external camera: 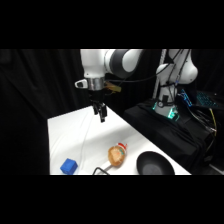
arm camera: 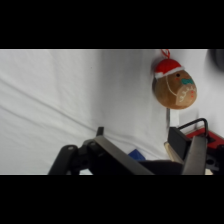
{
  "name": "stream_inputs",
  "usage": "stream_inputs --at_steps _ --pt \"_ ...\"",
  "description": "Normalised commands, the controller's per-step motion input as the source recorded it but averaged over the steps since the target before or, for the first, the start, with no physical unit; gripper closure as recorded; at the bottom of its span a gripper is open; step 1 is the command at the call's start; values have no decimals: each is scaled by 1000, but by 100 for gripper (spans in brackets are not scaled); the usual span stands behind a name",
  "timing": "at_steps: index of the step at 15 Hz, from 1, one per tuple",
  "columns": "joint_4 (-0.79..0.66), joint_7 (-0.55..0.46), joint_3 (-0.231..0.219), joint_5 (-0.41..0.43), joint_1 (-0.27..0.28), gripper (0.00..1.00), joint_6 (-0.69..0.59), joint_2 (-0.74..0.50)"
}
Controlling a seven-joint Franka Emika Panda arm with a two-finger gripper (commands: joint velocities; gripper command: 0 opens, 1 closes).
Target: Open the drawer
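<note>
Creased white cloth on the table (external camera: 70,132); brown ornament (arm camera: 174,84); matt black pan (external camera: 155,164).

White desk (external camera: 75,135), cloth a bit wrinkly. On it: blue cube (external camera: 69,166) front left, round brown ornament (external camera: 117,155) mid, black pan (external camera: 155,164) right, drawer (arm camera: 202,142) by ornament.

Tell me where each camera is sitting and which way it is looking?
Side view: stands beside the white table, looking across and down at it; shows the white arm and its gripper hanging above the table, with the base at upper right.
Wrist view: rides on the arm's wrist, looking past the gripper at the table; shows its black linkage and fingers.
Shared: the round brown-and-cream ornament with a red tip, the blue cube and the drawer's black loop handle.
</note>
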Motion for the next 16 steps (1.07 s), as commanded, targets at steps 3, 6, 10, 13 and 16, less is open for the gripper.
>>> stream_inputs --at_steps 3,6,10,13,16 --pt "76 255 32 -143 58 0 141 69" --pt "166 226 55 -118 88 0 157 141" --pt "243 157 70 -97 103 0 148 211" --pt "271 87 63 -96 97 0 150 241" --pt "271 27 55 -62 61 0 193 258"
